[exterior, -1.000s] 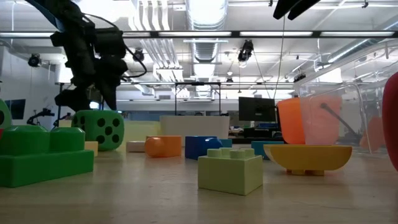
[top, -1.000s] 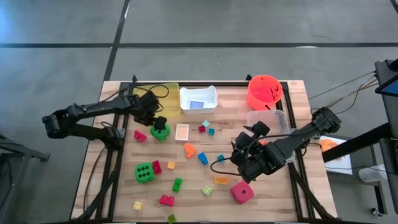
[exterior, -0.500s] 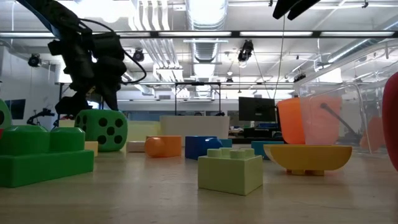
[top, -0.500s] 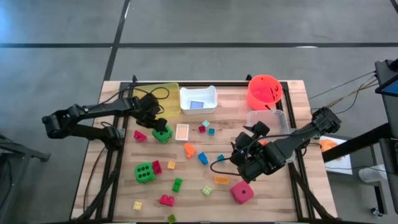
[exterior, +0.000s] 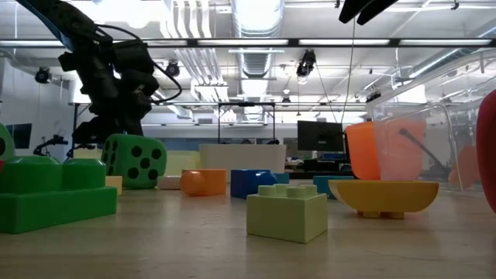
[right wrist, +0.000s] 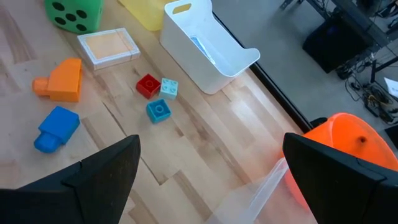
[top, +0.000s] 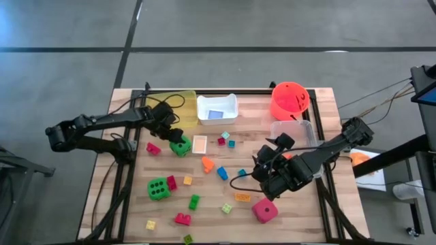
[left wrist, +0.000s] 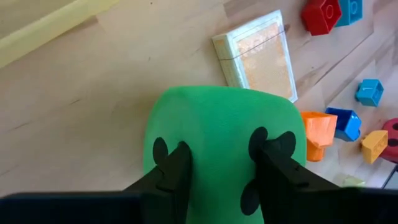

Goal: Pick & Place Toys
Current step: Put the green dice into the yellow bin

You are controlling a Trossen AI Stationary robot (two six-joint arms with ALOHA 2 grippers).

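Green dotted dice sits on the wooden surface by the flat card, squeezed between the fingers of the left hand, the right hand waits wide open holding nothing, and most toys lie scattered, not yet put away.

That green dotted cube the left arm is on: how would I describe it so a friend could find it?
Start at the yellow rectangular tray at the wooden table's far edge. Just in front sits a green plastic die with black dots, beside a flat orange-faced square card. Unlike the other green die, the left gripper's fingers straddle it.
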